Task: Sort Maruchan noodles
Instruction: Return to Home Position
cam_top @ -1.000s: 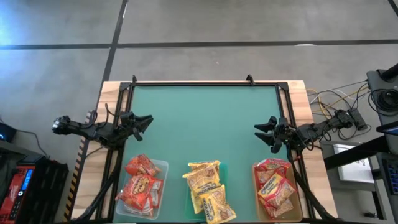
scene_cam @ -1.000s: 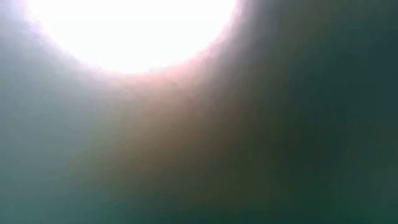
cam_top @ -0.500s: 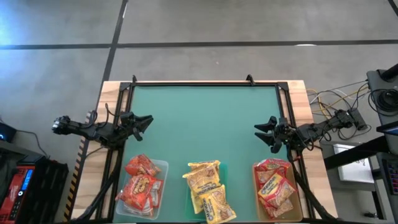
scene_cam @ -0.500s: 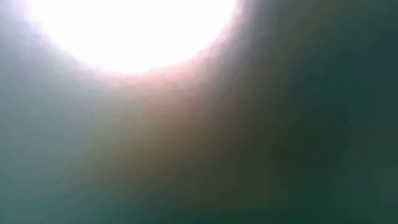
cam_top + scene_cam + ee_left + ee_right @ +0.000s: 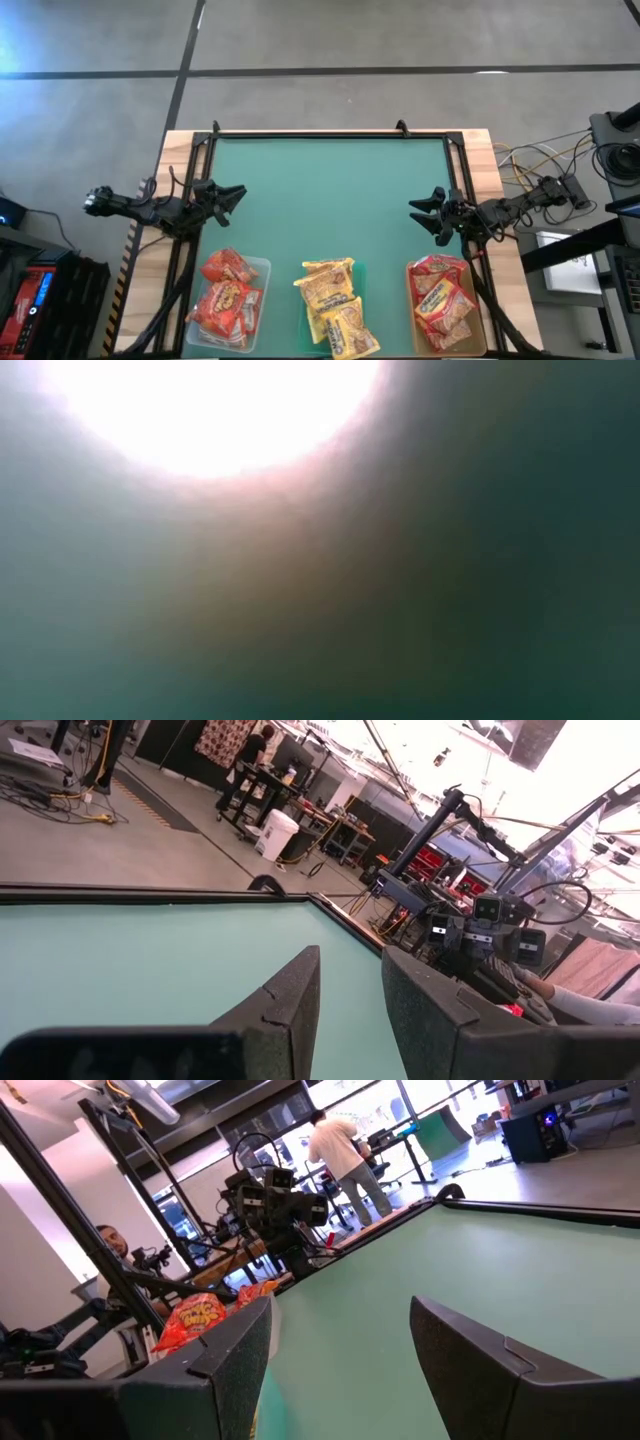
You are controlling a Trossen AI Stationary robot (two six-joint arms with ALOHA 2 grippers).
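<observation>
**A:** Where's the robot at? Every Maruchan pack looks binned along the robot-side edge of the counter (image 5: 330, 190). The red packets (image 5: 228, 292) are in the clear tray (image 5: 263, 267) near the left corner, the yellow packets (image 5: 332, 305) in the green tray (image 5: 357, 270) mid-edge, and the red-orange packets (image 5: 440, 300) in the brownish tray (image 5: 481, 322) near the right corner.

**B:** Parking, I'd say. The left gripper (image 5: 236, 197) hangs by the left edge and the right gripper (image 5: 425, 215) by the right edge. Both have their fingers spread, holding nothing. No loose pack shows, so the next move probably just means settling both arms at home.
</observation>
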